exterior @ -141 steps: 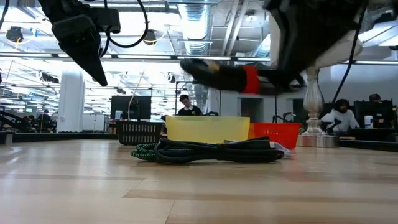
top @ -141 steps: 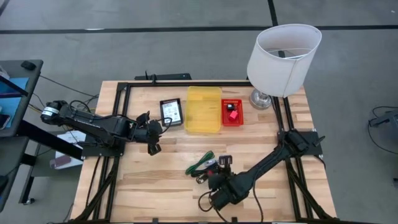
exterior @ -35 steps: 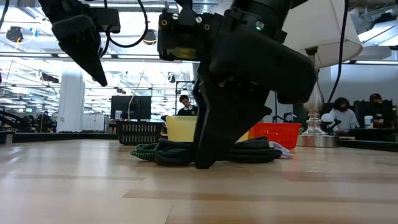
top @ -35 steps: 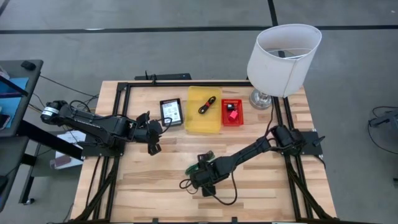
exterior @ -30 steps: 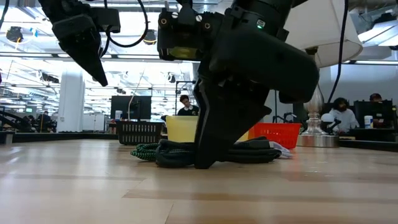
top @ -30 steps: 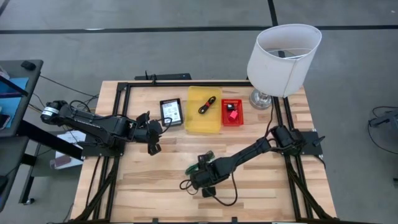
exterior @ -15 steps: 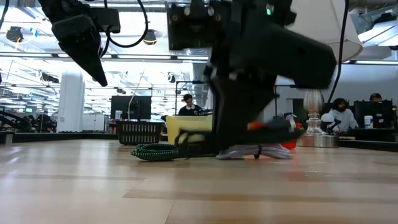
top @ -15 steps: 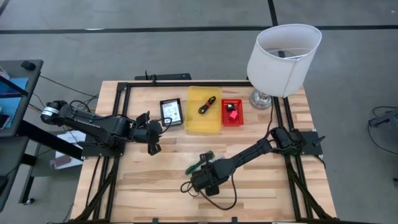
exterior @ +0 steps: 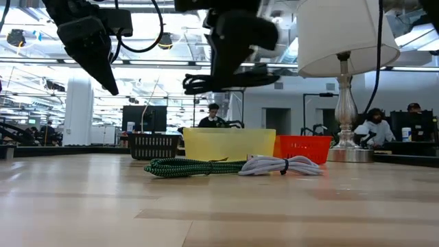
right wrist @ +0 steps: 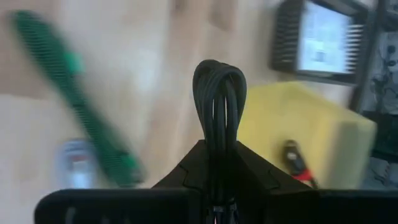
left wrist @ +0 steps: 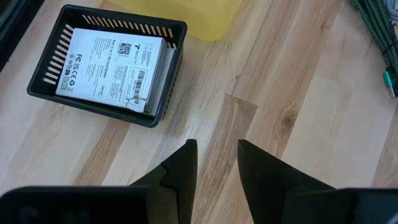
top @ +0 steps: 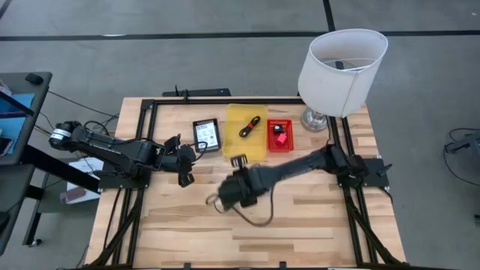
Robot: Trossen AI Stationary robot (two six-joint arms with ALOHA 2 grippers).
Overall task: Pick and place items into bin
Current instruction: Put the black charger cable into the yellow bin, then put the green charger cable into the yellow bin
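One black cable bundle, clamped by the right gripper, has left the table.

Bright, even light (right wrist view motion-blurred).

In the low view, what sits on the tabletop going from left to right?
Black basket → green-and-black cable → yellow bin → white cable → red basket → lamp base.
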